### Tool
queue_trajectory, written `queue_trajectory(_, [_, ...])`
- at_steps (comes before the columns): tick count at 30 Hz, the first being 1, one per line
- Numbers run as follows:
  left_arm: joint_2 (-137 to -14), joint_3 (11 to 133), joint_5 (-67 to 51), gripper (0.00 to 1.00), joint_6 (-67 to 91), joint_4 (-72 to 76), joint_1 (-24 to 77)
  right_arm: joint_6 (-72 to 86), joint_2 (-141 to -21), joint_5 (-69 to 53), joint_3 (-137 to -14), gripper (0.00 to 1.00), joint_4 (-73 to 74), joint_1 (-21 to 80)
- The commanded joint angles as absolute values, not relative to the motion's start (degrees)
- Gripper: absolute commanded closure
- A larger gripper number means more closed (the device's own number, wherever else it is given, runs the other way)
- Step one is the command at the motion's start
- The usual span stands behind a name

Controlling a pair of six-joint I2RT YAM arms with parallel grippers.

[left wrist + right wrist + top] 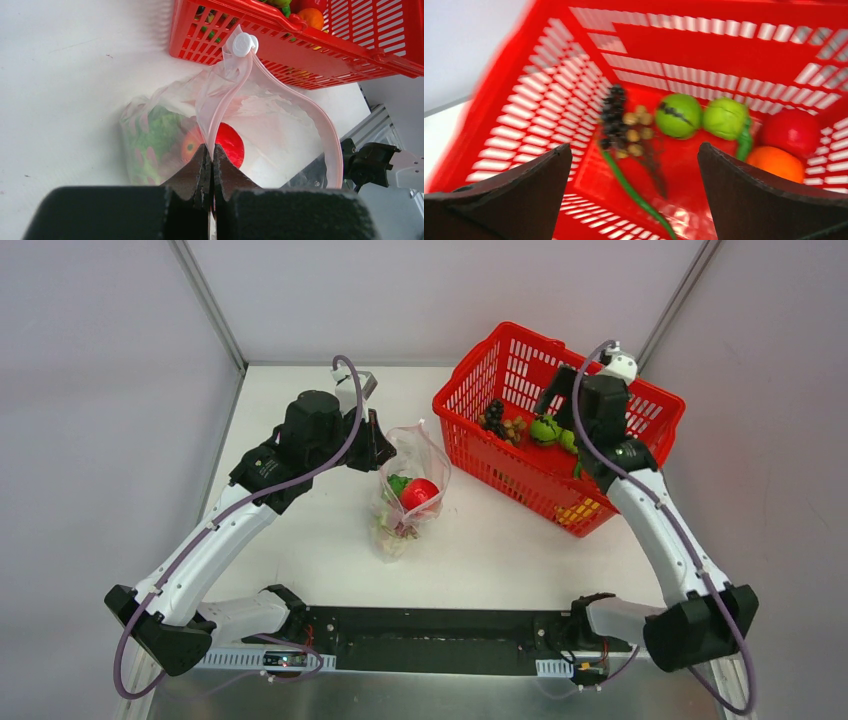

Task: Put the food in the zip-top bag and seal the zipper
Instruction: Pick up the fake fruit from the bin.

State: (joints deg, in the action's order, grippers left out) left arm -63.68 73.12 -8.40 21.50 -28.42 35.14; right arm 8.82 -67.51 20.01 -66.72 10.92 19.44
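The clear zip-top bag (410,502) stands on the white table with its mouth held up. My left gripper (210,150) is shut on the pink zipper (331,145) strip at the mouth, and the white slider (244,44) sits at the far end. Inside the bag lie a red fruit (229,141) and green lettuce (159,134). My right gripper (635,147) hangs open and empty over the red basket (470,375). Below it in the basket lie dark grapes (614,116), two green fruits (678,116), a red fruit (791,131) and an orange one (776,162).
The red mesh basket (350,52) stands at the back right, close to the right of the bag's mouth. A long green stem (634,192) lies on its floor. White walls close in the table at the left, back and right.
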Motion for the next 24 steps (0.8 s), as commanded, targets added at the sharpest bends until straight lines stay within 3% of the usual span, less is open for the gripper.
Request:
queue_trajectory(1, [-62.1, 72.8, -7.4, 1.0, 21.7, -26.1, 34.7, 10.1, -75.3, 14.1, -69.8, 0.0, 19.3, 8.8])
queue_trajectory(10, [-61.6, 72.1, -7.6, 1.0, 21.6, -26.0, 34.7, 10.7, -89.3, 16.3, -71.7, 0.01, 13.3, 1.3])
queue_trajectory(16, [-61.0, 71.8, -6.8, 1.0, 20.9, -26.3, 34.7, 9.9, -90.2, 15.4, -65.7, 0.0, -2.0, 1.4])
queue_trajectory(24, [-60.6, 71.5, -6.7, 1.0, 20.6, -26.2, 34.7, 13.7, -98.7, 22.4, -68.6, 0.1, 1.2, 1.3])
